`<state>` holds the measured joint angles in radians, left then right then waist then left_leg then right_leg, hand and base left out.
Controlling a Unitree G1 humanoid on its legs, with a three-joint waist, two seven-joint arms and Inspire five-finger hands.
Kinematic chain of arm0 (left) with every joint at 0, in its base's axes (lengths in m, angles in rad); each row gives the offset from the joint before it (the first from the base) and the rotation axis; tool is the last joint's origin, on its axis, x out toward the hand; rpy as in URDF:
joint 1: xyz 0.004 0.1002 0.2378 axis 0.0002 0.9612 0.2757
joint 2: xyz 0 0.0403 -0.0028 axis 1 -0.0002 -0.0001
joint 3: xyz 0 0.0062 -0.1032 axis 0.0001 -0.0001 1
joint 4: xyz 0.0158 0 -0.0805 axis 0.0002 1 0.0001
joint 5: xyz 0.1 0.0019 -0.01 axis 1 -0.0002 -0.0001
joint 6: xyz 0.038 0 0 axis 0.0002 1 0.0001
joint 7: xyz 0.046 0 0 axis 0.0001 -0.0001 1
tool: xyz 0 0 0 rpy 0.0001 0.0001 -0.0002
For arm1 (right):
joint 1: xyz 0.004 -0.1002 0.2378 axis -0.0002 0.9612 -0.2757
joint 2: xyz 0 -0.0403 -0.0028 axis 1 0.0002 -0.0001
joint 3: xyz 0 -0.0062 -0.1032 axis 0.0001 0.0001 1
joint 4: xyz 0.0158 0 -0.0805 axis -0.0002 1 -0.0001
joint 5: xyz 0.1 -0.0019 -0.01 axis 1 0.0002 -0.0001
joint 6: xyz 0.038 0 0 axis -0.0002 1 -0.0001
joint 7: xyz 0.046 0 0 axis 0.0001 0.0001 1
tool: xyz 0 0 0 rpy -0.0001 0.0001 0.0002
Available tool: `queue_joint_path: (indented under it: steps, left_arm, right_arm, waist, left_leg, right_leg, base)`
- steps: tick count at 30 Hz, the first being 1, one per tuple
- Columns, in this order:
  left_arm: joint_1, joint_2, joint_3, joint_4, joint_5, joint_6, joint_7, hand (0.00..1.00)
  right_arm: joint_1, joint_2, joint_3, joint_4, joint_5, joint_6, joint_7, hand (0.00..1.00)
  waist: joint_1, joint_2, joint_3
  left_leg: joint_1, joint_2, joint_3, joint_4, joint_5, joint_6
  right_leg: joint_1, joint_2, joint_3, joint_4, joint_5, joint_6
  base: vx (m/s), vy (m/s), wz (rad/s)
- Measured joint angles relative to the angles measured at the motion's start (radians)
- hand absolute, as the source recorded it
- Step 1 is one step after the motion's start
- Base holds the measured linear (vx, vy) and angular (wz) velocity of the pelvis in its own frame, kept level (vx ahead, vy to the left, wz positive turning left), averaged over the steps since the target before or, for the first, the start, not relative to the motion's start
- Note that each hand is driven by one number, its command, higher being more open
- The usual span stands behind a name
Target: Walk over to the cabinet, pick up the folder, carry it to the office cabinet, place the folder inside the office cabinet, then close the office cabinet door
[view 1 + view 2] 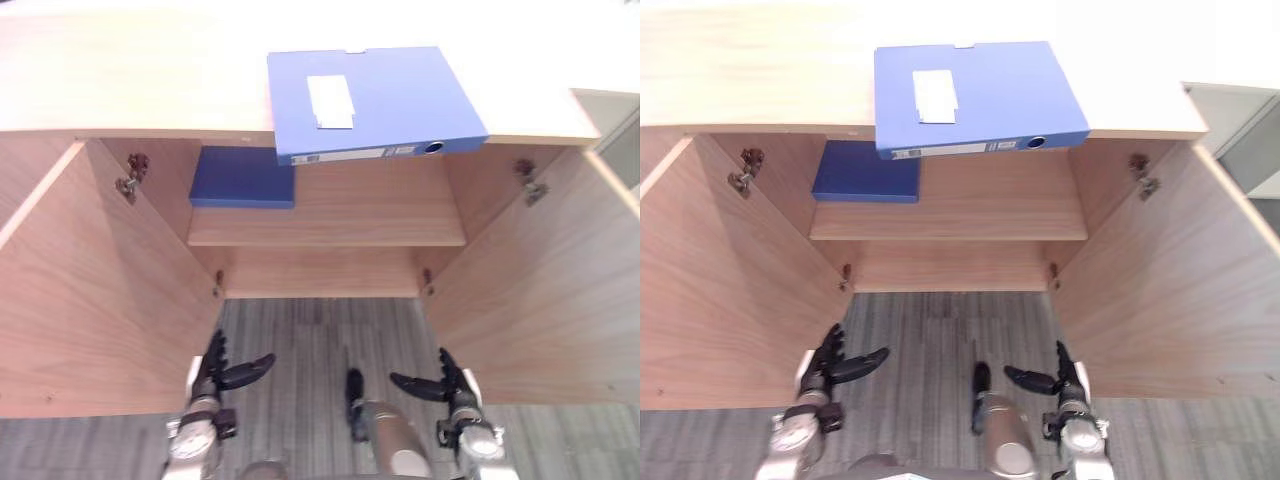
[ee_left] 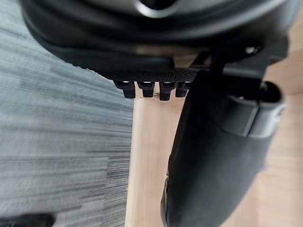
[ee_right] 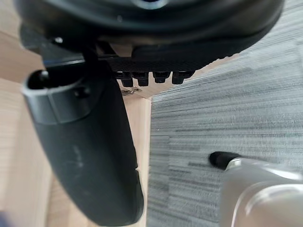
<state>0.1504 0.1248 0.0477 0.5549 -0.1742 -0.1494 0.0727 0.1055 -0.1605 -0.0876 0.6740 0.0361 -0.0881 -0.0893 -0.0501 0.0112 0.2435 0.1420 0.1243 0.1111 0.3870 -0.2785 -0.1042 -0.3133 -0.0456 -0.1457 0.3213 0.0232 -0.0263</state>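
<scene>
Both hands hung low at the bottom of the frame, the left hand (image 1: 216, 372) at lower left and the right hand (image 1: 448, 384) at lower right. Each had its fingers loosely straight and its thumb turned inward, with nothing in its grasp. Their own wrist views agreed, showing bare floor (image 3: 227, 113) and pale wood beyond the fingers.

Above them the cabinet (image 1: 120, 80) took up most of the frame. Its light wooden top ran across the upper part. The left door (image 1: 100, 300) and the right door (image 1: 540, 290) stood swung wide toward the camera, one on either side of the hands.

The folder (image 1: 390, 95), bright blue with a white label (image 1: 330, 101), lay flat on the cabinet top at upper centre. Its near edge overhung the front of the top. Its long axis ran left to right across the frame, and the spine faced the robot with the finger hole toward the right end.

So the folder lay straight up the frame from the hands and well apart from both. It sat roughly between them, a little more over the right hand's side, so I judged the right hand slightly nearer. Either arm would have had to rise and reach forward.

Below the folder, a darker blue flat thing (image 1: 243, 178) rested on the inner shelf (image 1: 350, 215), at the shelf's left end. A small metal hinge (image 1: 130, 178) showed at the inner corner of the left door.
</scene>
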Motion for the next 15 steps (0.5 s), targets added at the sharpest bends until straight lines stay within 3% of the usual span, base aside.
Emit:
queue_joint_path:
  steps: [1, 2, 3, 4, 5, 7, 9, 10, 13, 15]
  left_arm:
    - [-0.002, -0.010, 0.001, -0.003, 0.000, 0.000, -0.002, 1.00]
    - [-0.001, -0.023, 0.000, -0.006, -0.001, 0.000, -0.005, 1.00]
    - [0.006, -0.031, -0.002, -0.018, -0.001, -0.001, -0.006, 1.00]
    - [0.025, -0.033, -0.011, -0.046, -0.001, -0.003, -0.007, 1.00]
    - [0.027, -0.034, -0.017, -0.051, -0.001, -0.006, -0.008, 1.00]
    - [0.025, -0.039, -0.023, -0.057, -0.001, -0.007, -0.011, 1.00]
    - [0.026, -0.039, -0.026, -0.074, -0.002, -0.007, -0.011, 1.00]
    - [0.026, -0.042, -0.032, -0.088, -0.001, -0.008, -0.012, 1.00]
    - [0.020, -0.029, -0.036, -0.130, -0.001, -0.007, -0.014, 1.00]
    - [0.034, -0.022, -0.035, -0.197, 0.007, -0.008, -0.013, 1.00]
  right_arm:
    - [0.004, 0.001, -0.004, -0.006, 0.000, 0.000, -0.002, 1.00]
    - [0.022, 0.003, -0.003, -0.024, 0.001, 0.002, -0.002, 1.00]
    - [0.038, 0.008, -0.001, -0.036, 0.001, 0.002, -0.003, 1.00]
    - [0.057, 0.015, -0.002, -0.062, 0.001, -0.001, -0.008, 1.00]
    - [0.055, 0.015, -0.005, -0.068, 0.003, -0.008, -0.009, 1.00]
    - [0.027, 0.014, -0.026, -0.070, 0.006, -0.015, -0.013, 1.00]
    - [0.015, 0.013, -0.041, -0.070, 0.007, -0.017, -0.016, 1.00]
    - [0.017, 0.008, -0.054, -0.069, 0.007, -0.017, -0.016, 1.00]
    - [0.043, 0.016, -0.063, -0.057, 0.010, -0.014, -0.019, 1.00]
    - [0.060, 0.017, -0.063, -0.056, 0.010, -0.013, -0.018, 1.00]
  waist:
    - [-0.002, 0.003, 0.002]
    - [-0.002, 0.005, 0.004]
    - [0.011, 0.003, 0.004]
    - [0.027, 0.000, 0.000]
    - [0.031, -0.002, -0.004]
    - [0.033, 0.002, -0.008]
    - [0.032, 0.012, -0.013]
    - [0.030, 0.031, -0.022]
    - [0.024, 0.011, -0.029]
    - [0.022, 0.012, -0.030]
  left_leg:
    - [-0.034, 0.011, -0.012, 0.101, 0.035, 0.000]
    - [-0.102, 0.043, -0.017, 0.300, 0.127, 0.006]
    - [-0.145, 0.077, -0.006, 0.415, 0.111, 0.007]
    - [-0.192, 0.098, 0.023, 0.457, 0.052, 0.009]
    - [-0.214, 0.096, 0.037, 0.432, 0.032, 0.014]
    - [-0.250, 0.059, 0.040, 0.200, 0.010, 0.025]
    - [-0.247, 0.034, 0.028, -0.031, 0.066, 0.020]
    - [-0.247, 0.031, 0.025, -0.140, 0.192, 0.030]
    - [-0.203, -0.011, 0.043, -0.223, 0.217, 0.059]
    - [-0.192, -0.033, 0.052, -0.253, 0.223, 0.066]
  right_leg:
    - [0.029, 0.002, -0.010, 0.005, -0.029, -0.003]
    - [0.105, 0.009, -0.029, -0.026, -0.054, -0.011]
    - [0.166, 0.019, -0.036, -0.065, -0.058, -0.016]
    - [0.219, 0.027, -0.035, -0.109, -0.061, -0.021]
    - [0.235, 0.026, -0.032, -0.126, -0.061, -0.021]
    - [0.277, 0.022, -0.019, -0.169, -0.056, -0.014]
    - [0.286, 0.025, -0.002, -0.187, -0.056, -0.004]
    - [0.286, 0.040, 0.007, -0.195, -0.059, 0.008]
    - [0.296, 0.004, 0.031, -0.220, -0.062, 0.041]
    - [0.299, -0.014, 0.037, -0.236, -0.060, 0.056]
  base:
    - [0.52, -0.273, 0.45]
    - [0.42, -0.217, 0.39]
    - [0.47, -0.230, 0.17]
    - [0.26, -0.114, -0.09]
    - [0.30, -0.106, -0.18]
    - [0.30, -0.028, -0.21]
    - [0.24, 0.059, -0.28]
    - [0.21, 0.138, -0.25]
    - [0.17, 0.138, -0.08]
    - [0.13, 0.135, -0.06]
